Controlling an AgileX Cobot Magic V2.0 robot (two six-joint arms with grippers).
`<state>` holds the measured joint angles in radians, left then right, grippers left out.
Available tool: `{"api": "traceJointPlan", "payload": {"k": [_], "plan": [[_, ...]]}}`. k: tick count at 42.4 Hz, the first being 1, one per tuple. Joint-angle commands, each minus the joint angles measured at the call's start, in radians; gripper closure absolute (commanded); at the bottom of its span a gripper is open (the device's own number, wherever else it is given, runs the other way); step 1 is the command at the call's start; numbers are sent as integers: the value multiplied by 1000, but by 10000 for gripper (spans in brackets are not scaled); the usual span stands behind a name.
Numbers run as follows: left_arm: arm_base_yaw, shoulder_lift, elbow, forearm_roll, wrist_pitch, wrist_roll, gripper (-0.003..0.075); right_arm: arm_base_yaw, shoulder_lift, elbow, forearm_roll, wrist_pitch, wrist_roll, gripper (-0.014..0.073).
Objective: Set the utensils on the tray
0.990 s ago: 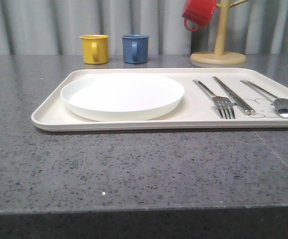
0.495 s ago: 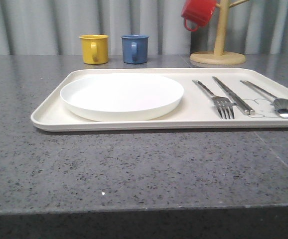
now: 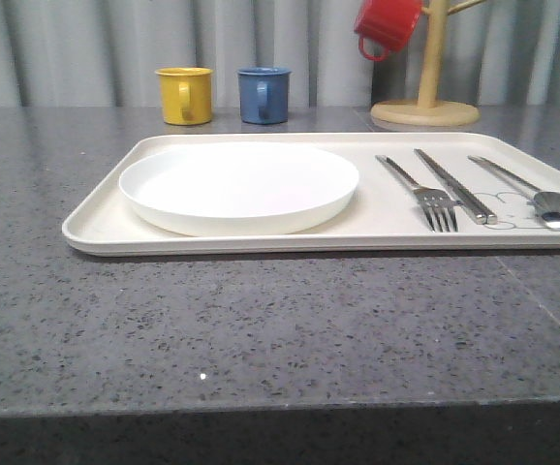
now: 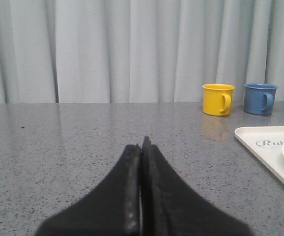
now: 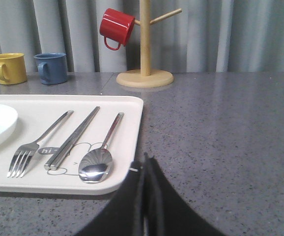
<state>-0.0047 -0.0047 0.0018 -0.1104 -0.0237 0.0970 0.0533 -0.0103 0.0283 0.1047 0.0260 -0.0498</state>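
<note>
The cream tray lies on the grey table and carries a round white plate on its left half. To the plate's right lie a fork, a pair of chopsticks and a spoon, side by side. In the right wrist view the fork, chopsticks and spoon rest on the tray; my right gripper is shut and empty beside the tray's near corner. My left gripper is shut and empty over bare table, left of the tray.
A yellow mug and a blue mug stand behind the tray. A wooden mug tree with a red mug hanging on it is at the back right. Grey curtains close the back.
</note>
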Motion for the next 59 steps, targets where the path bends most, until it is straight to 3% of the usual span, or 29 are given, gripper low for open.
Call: {"api": "traceJointPlan", "payload": {"k": [1, 13, 24, 59], "plan": [[1, -19, 14, -2, -76, 3, 741, -2, -15, -2, 2, -78, -5, 660], [1, -19, 14, -2, -76, 3, 741, -2, -16, -2, -35, -91, 80, 660], [1, -19, 14, -2, -76, 3, 741, -2, -16, -2, -71, -160, 80, 660], [1, -19, 14, -2, -76, 3, 741, -36, -15, -2, -85, -140, 74, 660]]}}
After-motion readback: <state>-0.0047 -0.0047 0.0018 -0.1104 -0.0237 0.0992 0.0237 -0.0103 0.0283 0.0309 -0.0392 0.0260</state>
